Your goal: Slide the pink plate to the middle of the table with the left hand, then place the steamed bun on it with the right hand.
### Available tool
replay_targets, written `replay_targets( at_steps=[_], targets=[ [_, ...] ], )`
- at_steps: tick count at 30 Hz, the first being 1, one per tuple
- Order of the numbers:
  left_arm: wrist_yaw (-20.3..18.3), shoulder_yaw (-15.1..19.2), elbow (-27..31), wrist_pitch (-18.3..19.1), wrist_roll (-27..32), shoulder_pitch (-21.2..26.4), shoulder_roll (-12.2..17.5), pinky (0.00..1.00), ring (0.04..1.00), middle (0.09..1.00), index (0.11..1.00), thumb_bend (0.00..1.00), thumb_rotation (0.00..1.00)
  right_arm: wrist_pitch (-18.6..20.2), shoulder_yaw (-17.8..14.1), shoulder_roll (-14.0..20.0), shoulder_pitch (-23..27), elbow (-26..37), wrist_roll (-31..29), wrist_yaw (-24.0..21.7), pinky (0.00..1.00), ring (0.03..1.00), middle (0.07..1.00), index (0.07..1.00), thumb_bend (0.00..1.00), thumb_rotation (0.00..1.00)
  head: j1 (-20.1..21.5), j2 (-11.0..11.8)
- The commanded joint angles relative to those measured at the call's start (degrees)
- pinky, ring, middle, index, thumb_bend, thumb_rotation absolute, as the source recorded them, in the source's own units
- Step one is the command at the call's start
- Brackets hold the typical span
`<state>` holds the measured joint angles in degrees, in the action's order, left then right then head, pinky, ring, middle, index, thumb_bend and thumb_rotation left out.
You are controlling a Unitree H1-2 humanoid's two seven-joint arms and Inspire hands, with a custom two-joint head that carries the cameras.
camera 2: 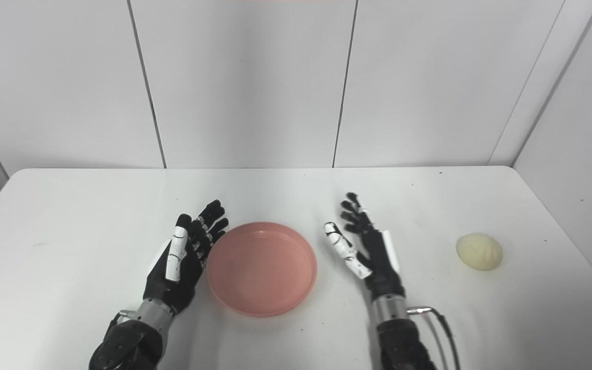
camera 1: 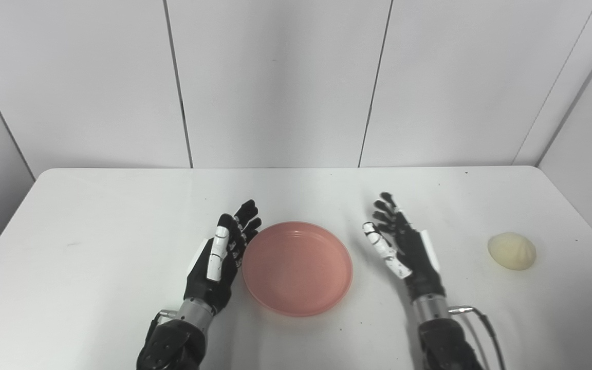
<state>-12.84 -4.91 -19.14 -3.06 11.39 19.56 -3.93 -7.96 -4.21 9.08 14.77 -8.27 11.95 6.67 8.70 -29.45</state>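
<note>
While left hand touches pink plate, steamed bun lies apart.

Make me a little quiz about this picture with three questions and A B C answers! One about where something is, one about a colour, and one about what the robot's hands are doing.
1. Where is the steamed bun?
A. On the plate
B. On the table, to the right of the right hand
C. In the left hand

2. What colour is the plate?
A. Pink
B. Blue
C. Green

3. What are the two hands doing?
A. Both hold the bun
B. Both are open and hold nothing
C. One grips the plate from above

Answers:
1. B: the bun lies alone on the white table, well to the right of the right hand.
2. A: the round plate between the hands is pink, and nothing lies on it.
3. B: the left hand stands beside the plate's left rim with fingers spread, and the right hand is spread too.
</note>
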Motion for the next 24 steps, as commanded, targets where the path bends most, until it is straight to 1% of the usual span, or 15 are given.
replay_targets(
  at_steps=[1,2,3,6,9,10,11,12,13,14,15,17,20,23,24],
  targets=[
    [-0.3,-0.5,-3.1,-0.9,-0.4,-1.5,-1.2,0.99,0.973,0.979,0.905,0.73,1.0,-3.7,-1.6,1.9,3.5,2.5,0.7,2.3,0.82,0.831,0.873,0.903,0.59,0.55,0.0,0.0],
    [-0.3,-0.5,-3.2,-1.0,-0.6,-1.4,-1.2,0.99,0.974,0.98,0.905,0.73,1.0,-3.8,-2.2,2.5,4.0,2.5,0.4,2.5,0.82,0.832,0.875,0.902,0.59,0.54,0.1,0.1],
    [-0.3,-0.4,-3.3,-1.1,-0.8,-1.4,-1.3,1.0,0.976,0.981,0.905,0.73,1.0,-2.9,-2.8,3.3,4.4,3.0,1.2,3.1,0.8,0.833,0.878,0.901,0.6,0.5,0.4,0.3],
    [-0.6,-0.2,-4.0,-2.0,-0.9,-1.1,-1.4,1.0,0.977,0.982,0.912,0.71,1.0,0.2,-4.5,5.8,5.7,4.4,4.2,4.7,0.78,0.832,0.882,0.9,0.63,0.47,1.5,0.8],
    [-0.9,-0.1,-3.7,-1.5,-0.9,-1.1,-0.9,0.99,0.975,0.982,0.913,0.7,1.0,8.1,-5.6,8.7,6.5,7.9,9.0,4.4,0.76,0.839,0.883,0.903,0.65,0.47,3.3,1.4],
    [-1.1,-0.2,-3.5,-1.3,-0.8,-1.1,-0.7,1.0,0.979,0.987,0.918,0.7,1.0,10.0,-5.8,9.4,6.6,8.7,10.0,4.2,0.73,0.835,0.885,0.904,0.67,0.46,3.8,1.5],
    [-1.4,-0.1,-3.6,-1.4,-0.7,-1.1,-0.4,1.0,0.98,0.988,0.92,0.7,1.0,11.4,-6.0,10.1,6.7,9.2,11.0,4.2,0.72,0.834,0.886,0.905,0.68,0.46,5.4,1.8],
    [-1.6,-0.1,-3.6,-1.5,-0.6,-1.1,-0.2,1.0,0.979,0.988,0.919,0.71,1.0,12.5,-6.1,10.6,6.7,9.5,11.6,4.2,0.72,0.835,0.88,0.899,0.69,0.45,5.4,1.8],
    [-1.8,0.1,-3.7,-1.7,-0.4,-1.1,0.1,1.0,0.979,0.987,0.919,0.72,1.0,13.2,-6.2,10.9,6.8,9.8,12.0,4.3,0.73,0.835,0.877,0.896,0.7,0.45,7.3,2.1],
    [-1.9,0.2,-3.7,-1.8,-0.3,-1.1,0.3,1.0,0.977,0.985,0.917,0.72,1.0,14.0,-6.3,11.4,6.9,10.1,12.4,4.2,0.73,0.836,0.876,0.892,0.7,0.42,7.3,2.1],
    [-2.0,0.4,-3.6,-1.7,-0.1,-1.1,0.5,1.0,0.975,0.984,0.916,0.72,1.0,14.8,-6.2,11.7,7.1,10.3,13.2,4.4,0.73,0.833,0.874,0.89,0.7,0.38,9.0,2.4],
    [-2.6,0.8,-3.6,-1.8,0.5,-1.2,1.1,0.98,0.964,0.974,0.9,0.71,1.0,17.0,-5.9,12.7,7.2,11.0,15.9,4.8,0.72,0.829,0.864,0.881,0.7,0.31,10.8,2.7],
    [-3.1,1.4,-3.3,-1.6,0.9,-1.4,1.8,0.96,0.953,0.965,0.883,0.72,1.0,20.2,-5.3,13.9,7.1,11.5,20.3,5.3,0.74,0.851,0.876,0.874,0.7,0.31,13.1,2.9],
    [-3.5,1.7,-3.0,-1.3,1.3,-1.4,2.2,0.95,0.95,0.961,0.879,0.72,0.99,23.3,-4.7,14.4,7.3,11.6,24.8,5.9,0.72,0.859,0.882,0.855,0.73,0.33,14.2,3.1],
    [-3.5,1.7,-2.5,-0.9,1.3,-1.5,2.4,0.95,0.948,0.959,0.878,0.72,0.99,25.1,-4.4,14.6,7.4,11.6,26.4,5.7,0.73,0.859,0.885,0.854,0.74,0.33,15.2,3.1]
  ],
)
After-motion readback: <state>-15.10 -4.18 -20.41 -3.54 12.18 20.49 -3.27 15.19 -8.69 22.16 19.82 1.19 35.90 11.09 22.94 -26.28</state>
